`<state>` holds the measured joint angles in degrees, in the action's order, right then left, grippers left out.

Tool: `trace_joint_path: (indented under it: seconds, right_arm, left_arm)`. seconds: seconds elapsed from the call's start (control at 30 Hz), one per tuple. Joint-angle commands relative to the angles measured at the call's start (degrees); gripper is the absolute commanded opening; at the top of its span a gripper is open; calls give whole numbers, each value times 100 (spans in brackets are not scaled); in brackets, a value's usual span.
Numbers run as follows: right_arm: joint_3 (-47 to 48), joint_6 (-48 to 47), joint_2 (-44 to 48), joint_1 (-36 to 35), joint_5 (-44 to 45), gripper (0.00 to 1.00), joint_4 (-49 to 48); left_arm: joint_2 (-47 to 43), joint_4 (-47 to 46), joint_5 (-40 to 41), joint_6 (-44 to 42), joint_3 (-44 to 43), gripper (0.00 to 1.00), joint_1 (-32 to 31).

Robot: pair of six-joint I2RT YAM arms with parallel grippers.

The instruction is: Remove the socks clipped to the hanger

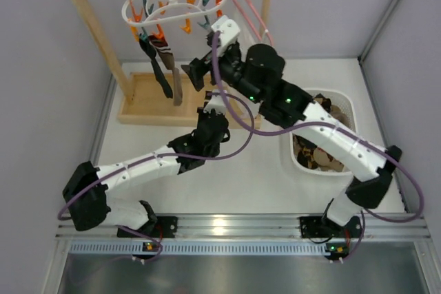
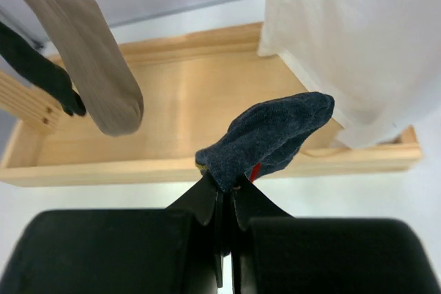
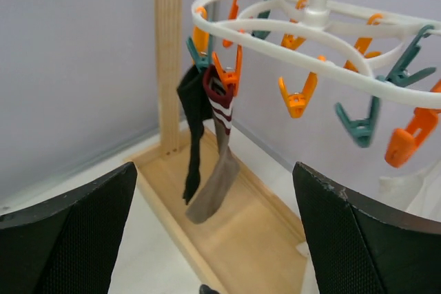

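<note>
1. We see a white counter (image 1: pixel 241 177) with both arms reaching from its near edge toward the back left corner.
2. A wooden rack (image 1: pixel 145 98) stands there, with a flat base tray and a top rail.
3. A white basket (image 1: pixel 286 146) sits to the right on the counter, well apart from the rack, with brown patterned cloth (image 1: pixel 317 153) inside.
4. A white garment (image 2: pixel 358 39) hangs over the right end of the tray.
5. The hanger (image 3: pixel 318 5), a white ring of orange and teal clips, hangs from the rail by its hook.
6. Two socks are clipped at its left end, side by side: a black sock (image 3: pixel 193 135) and a grey-brown sock (image 3: pixel 217 184) with a maroon and white striped cuff. Both dangle above the tray.
7. The left gripper (image 2: pixel 224 197) has its fingers closed on a dark blue sock (image 2: pixel 269 135), held above the tray's front edge, free of the hanger.
8. The right gripper (image 1: pixel 195 72) faces the clipped socks, near the hanger, its fingers spread wide with nothing between them.
</note>
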<state>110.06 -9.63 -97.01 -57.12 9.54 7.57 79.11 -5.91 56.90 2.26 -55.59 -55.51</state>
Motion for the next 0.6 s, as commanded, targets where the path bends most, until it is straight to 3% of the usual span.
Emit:
trace_joint_path:
  seconds: [0.0, 0.1, 0.23, 0.3, 0.47, 0.57]
  right_arm:
    - [-475, 689, 1058, -18, -637, 92, 490]
    - [-1187, 901, 1936, -27, -682, 95, 640]
    - [-2397, 1137, 3221, -18, 1, 97, 728]
    - [-2804, 1253, 3983, -27, 301, 97, 780]
    - [-3842, 1559, 5505, -27, 1251, 98, 1290]
    - [-4264, 1718, 6217, -18, 1743, 98, 1571]
  left_arm:
    - [-606, 748, -1021, 1249, 389, 0, -4]
    - [-1203, 872, -1926, 1916, 872, 0, -13]
    - [-1854, 864, -3672, 2497, 1392, 0, -13]
    - [-2013, 855, -4080, 2830, 1534, 0, -39]
    - [-1821, 426, -4766, 3105, 1306, 0, -522]
    - [-1163, 99, -5100, 3035, 694, 0, -908]
